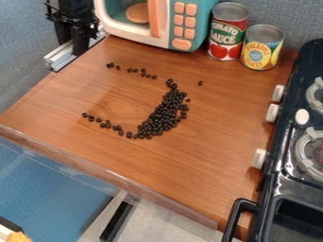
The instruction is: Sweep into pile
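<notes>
Dozens of dark beans (165, 112) curve across the middle of the desk (214, 123), probably light, hard and quick to roll; I'd nudge the outer strays inward, not pinch them. Single beans merge where they bunch. Right, the stove (278, 165) is cut off; far left, the pincer (72, 45) is cropped, open or closed I can't tell.

Blk arm (71, 10) in upper L of view, cut off by top edge. Claw (75, 45) hangs below it, pointing down, approx. upright, slight tilt at most. Exact wrist angle hard to tell, parts overlap, all blk.
</notes>
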